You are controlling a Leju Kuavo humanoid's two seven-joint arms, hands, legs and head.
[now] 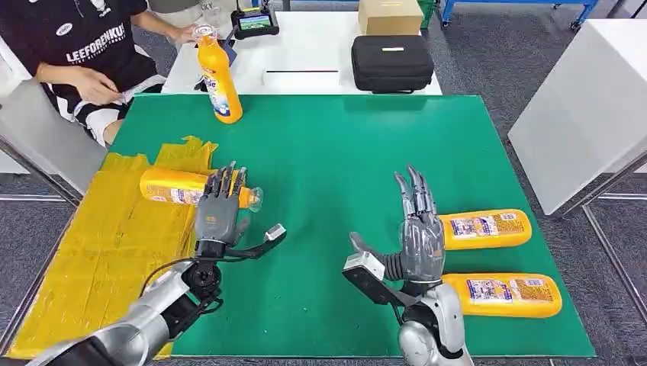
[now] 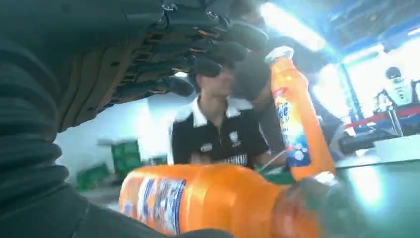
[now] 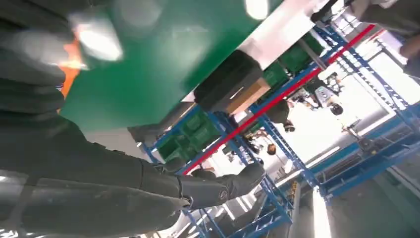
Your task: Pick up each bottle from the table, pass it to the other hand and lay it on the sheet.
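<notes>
Green matting covers the counter (image 1: 336,152), with a yellow sheet (image 1: 99,244) along its left edge. From the head view, one orange bottle (image 1: 172,186) lies across the sheet's edge beneath the left hand (image 1: 217,210), whose fingers are spread wide and hold nothing. The right hand (image 1: 418,236) is likewise spread beside two lying bottles (image 1: 488,229), and an upright bottle (image 1: 219,80) stands near a seated person (image 1: 84,46).

From the left wrist view, the lying bottle sits just under the dark fingers (image 2: 198,49).
</notes>
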